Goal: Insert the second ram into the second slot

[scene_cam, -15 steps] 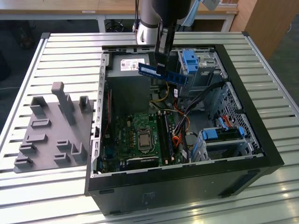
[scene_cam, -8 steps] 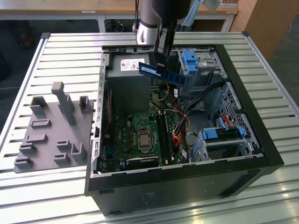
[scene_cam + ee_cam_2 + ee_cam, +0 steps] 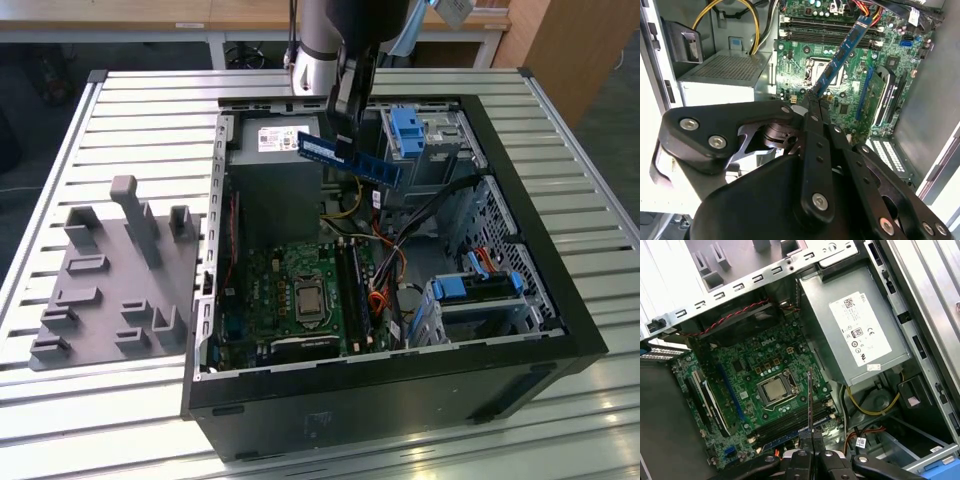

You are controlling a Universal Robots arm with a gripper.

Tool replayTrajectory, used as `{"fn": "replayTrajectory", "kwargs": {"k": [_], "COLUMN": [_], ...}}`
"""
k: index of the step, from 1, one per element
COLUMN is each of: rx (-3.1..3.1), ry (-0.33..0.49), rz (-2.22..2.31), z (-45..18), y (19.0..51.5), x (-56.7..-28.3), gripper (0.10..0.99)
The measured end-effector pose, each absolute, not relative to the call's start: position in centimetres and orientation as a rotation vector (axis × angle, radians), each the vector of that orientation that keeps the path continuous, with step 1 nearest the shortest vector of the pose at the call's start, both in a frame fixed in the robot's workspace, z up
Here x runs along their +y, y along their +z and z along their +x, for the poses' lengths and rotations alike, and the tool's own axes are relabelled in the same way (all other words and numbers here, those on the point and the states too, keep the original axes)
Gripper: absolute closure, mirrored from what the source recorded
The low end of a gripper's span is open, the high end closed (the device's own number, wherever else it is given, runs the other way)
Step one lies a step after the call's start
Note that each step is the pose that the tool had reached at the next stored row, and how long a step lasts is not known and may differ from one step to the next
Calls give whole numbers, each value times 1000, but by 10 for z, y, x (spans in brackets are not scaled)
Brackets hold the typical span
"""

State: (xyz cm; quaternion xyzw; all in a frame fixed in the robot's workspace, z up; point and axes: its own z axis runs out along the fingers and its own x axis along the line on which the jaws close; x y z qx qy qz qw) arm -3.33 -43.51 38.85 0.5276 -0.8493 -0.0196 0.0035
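Note:
My gripper (image 3: pixel 345 138) hangs over the back of the open computer case and is shut on the second ram (image 3: pixel 352 160), a thin blue stick with a white label. The stick is held above the case, tilted, one end lower toward the exterior view's right. In the second wrist view the ram (image 3: pixel 842 52) sticks out from the fingertips (image 3: pixel 812 102) over the green motherboard (image 3: pixel 795 70). In the first wrist view it shows edge-on (image 3: pixel 810 400) above the row of dark memory slots (image 3: pixel 790 426). Which of them is the second slot I cannot tell.
A grey power supply (image 3: pixel 270 150) fills the case's back corner, with loose cables (image 3: pixel 420 215) beside it. Light-blue drive-bay latches (image 3: pixel 408 130) (image 3: pixel 480 288) sit on the exterior view's right. A grey holder plate (image 3: pixel 110 280) lies on the slatted table at the left.

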Motion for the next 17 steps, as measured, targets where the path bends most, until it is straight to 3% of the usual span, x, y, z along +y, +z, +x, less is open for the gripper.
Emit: {"fn": "replayTrajectory", "kwargs": {"k": [17], "rx": [-2731], "ry": [-59], "rz": [1539], "z": [-33], "y": [388], "x": [-435], "gripper": [965]}}
